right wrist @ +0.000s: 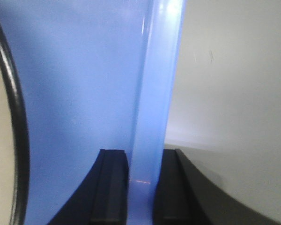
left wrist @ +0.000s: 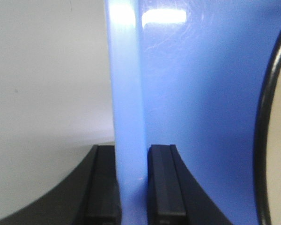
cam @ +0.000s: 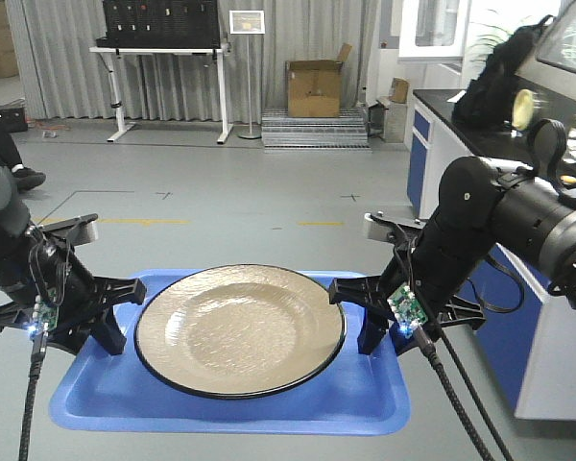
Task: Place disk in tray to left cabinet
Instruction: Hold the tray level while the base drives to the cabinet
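Left pincer [left wrist: 131, 187] and right pincer [right wrist: 140, 187] clamp the tray [cam: 230, 408] — disk [cam: 240, 331] inside; cardboard box [cam: 315, 88] ahead, counter [cam: 424, 158] rightward.

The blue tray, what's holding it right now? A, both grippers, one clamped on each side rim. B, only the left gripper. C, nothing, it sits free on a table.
A: the left gripper and the right gripper each pinch a side rim of the tray, with the disk lying in it.

Disk [left wrist: 280, 154] mostly beyond both wrist views' edges.
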Tool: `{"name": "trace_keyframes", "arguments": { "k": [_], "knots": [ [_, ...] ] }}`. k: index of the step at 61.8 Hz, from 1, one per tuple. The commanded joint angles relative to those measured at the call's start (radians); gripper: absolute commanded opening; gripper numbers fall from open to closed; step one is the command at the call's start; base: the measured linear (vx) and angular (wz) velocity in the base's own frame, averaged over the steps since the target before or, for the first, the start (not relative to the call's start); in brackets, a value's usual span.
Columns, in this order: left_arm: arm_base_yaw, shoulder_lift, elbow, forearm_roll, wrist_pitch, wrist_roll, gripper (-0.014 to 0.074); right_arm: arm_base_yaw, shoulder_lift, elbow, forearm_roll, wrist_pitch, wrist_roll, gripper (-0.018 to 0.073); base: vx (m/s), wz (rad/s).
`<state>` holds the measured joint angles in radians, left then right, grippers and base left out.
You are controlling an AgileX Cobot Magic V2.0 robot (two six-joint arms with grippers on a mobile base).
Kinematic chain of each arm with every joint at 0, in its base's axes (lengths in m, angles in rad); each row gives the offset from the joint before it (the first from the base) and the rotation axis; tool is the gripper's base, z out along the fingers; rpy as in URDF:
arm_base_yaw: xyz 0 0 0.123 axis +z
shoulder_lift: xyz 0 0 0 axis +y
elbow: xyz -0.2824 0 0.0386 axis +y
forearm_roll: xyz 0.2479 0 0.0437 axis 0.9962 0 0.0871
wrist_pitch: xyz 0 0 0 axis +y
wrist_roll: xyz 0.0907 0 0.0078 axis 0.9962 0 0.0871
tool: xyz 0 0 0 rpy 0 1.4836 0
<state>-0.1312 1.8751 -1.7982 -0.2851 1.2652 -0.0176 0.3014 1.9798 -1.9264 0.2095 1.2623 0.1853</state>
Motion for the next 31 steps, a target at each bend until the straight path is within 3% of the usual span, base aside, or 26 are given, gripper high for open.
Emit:
{"name": "trace_keyframes", "arguments": {
  "k": [1,31],
  "knots": [
    [-0.004,-0.058,-0.039,-0.04,-0.013,-0.002,0.0,0.0,-0.071,-0.038,0.018,0.01,-0.006,-0.0001,0.55,0.13],
    [-0.004,-0.058,-0.039,-0.04,-0.013,-0.002,0.0,0.0,-0.071,-0.038,0.015,0.01,-0.006,-0.0001,0.59,0.14]
  ]
}}
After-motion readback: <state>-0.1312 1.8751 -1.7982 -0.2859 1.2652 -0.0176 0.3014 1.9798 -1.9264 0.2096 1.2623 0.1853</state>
